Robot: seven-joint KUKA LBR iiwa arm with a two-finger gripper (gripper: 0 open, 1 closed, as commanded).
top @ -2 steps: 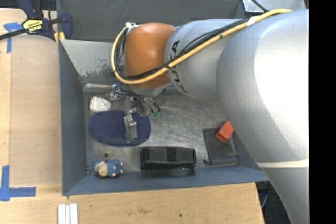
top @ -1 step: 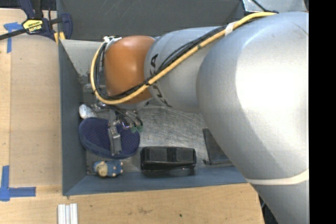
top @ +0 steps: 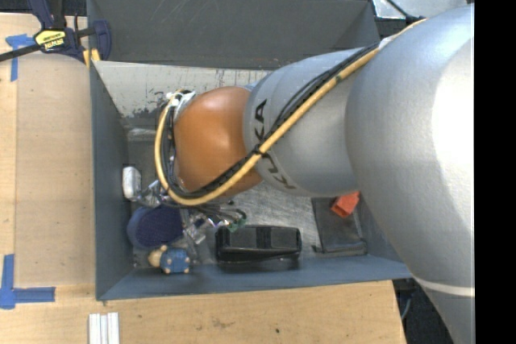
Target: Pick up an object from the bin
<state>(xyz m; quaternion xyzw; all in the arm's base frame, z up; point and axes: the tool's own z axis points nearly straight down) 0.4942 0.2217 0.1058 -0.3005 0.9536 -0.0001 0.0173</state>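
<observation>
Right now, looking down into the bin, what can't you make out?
Camera view:
Middle of the bin: covered by the orange wrist cover and grey arm.
Orange-red thing at the right wall: half under the arm, kind unclear.
Blue-and-yellow figure, lower left corner: too small to identify.
Shiny bits below the cover: tangled, unclear.

Bin (top: 109, 197) contents, count by kind:
- black stapler-like block (top: 258, 246): 1, at 6 o'clock
- dark blue round piece (top: 151, 228): 1, at 8
- small blue-and-yellow figure (top: 171, 259): 1, at 7
- white stubby piece (top: 130, 182): 1, at 9
- orange piece (top: 345, 205): 1, at 4
- grey flat block (top: 339, 239): 1, at 5
- shiny metal bits (top: 201, 223), near 7, partly hidden: count uncertain, possibly robot parts
</observation>
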